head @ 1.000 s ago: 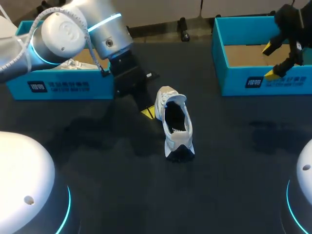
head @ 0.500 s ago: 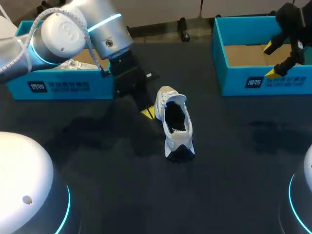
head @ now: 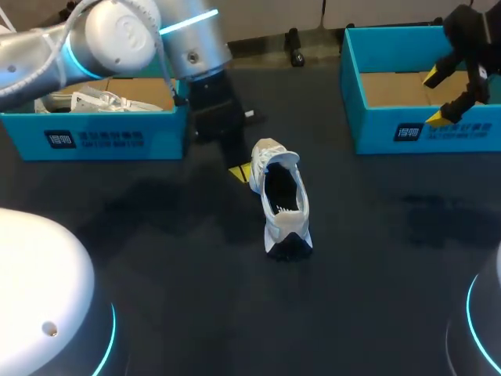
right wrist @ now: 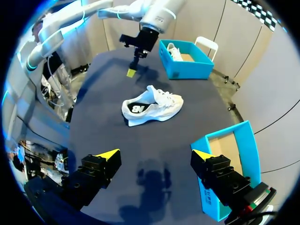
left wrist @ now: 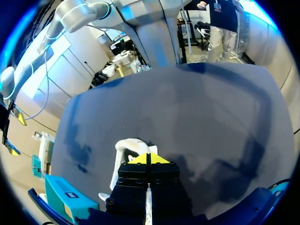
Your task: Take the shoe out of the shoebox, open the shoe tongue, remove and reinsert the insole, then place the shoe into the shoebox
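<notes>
A white shoe [head: 282,205] stands on its sole in the middle of the black table, its dark opening facing up. It shows too in the right wrist view [right wrist: 152,105]. My left gripper [head: 240,172] is shut and holds nothing, its yellow tips just left of the shoe's far end. In the left wrist view the shut tips [left wrist: 146,158] hang beside the shoe [left wrist: 125,149]. My right gripper [head: 437,97] stands wide open over the front wall of the right shoebox [head: 376,125]. In its own view the open gripper [right wrist: 155,154] holds nothing, with the shoe well ahead of it.
A second blue shoebox [head: 94,137] at the back left holds another white shoe [head: 98,100] and paper. In the right wrist view that box [right wrist: 185,61] lies beyond the left gripper [right wrist: 131,72], and the right shoebox [right wrist: 229,159] beside the right finger.
My left arm has swung toward the back and right, and its shut gripper has shifted a little beside the shoe. The shoe and the right arm have kept still.
</notes>
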Motion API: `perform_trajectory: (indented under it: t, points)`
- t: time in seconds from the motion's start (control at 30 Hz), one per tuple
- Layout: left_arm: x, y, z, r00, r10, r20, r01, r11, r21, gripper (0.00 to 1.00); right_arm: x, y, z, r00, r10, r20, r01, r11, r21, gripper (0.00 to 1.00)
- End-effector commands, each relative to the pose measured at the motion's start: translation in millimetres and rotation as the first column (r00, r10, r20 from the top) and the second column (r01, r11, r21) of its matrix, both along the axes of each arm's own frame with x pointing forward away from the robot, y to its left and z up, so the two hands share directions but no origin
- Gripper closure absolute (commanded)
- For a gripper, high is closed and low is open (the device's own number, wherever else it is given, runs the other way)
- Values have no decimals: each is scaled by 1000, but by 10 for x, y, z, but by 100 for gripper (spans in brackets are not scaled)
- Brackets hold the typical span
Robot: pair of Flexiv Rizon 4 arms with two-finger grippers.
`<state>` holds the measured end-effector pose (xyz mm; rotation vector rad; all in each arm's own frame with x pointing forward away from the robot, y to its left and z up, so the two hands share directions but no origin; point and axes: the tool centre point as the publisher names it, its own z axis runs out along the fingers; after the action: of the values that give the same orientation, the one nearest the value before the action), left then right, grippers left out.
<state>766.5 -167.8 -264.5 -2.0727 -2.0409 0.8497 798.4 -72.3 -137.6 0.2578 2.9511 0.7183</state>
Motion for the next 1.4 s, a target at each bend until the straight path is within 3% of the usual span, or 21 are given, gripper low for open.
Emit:
perform_trajectory:
  t: [0.03,0.47,1.0,1.4]
  points:
    - [38,-175,-18,999,-45,13,43,996,74,100,14,5,-4,1000,0,-2,0,1000,-3,0]
    - [93,-562,-237,984,-97,147,71,983,170,100,14,5,-4,1000,0,-2,0,1000,-3,0]
    - [137,-665,-641,948,-211,239,162,964,209,100,14,5,-4,1000,0,-2,0,1000,-3,0]
    - [95,-716,-968,943,-212,257,157,963,220,100,14,5,-4,1000,0,-2,0,1000,-3,0]
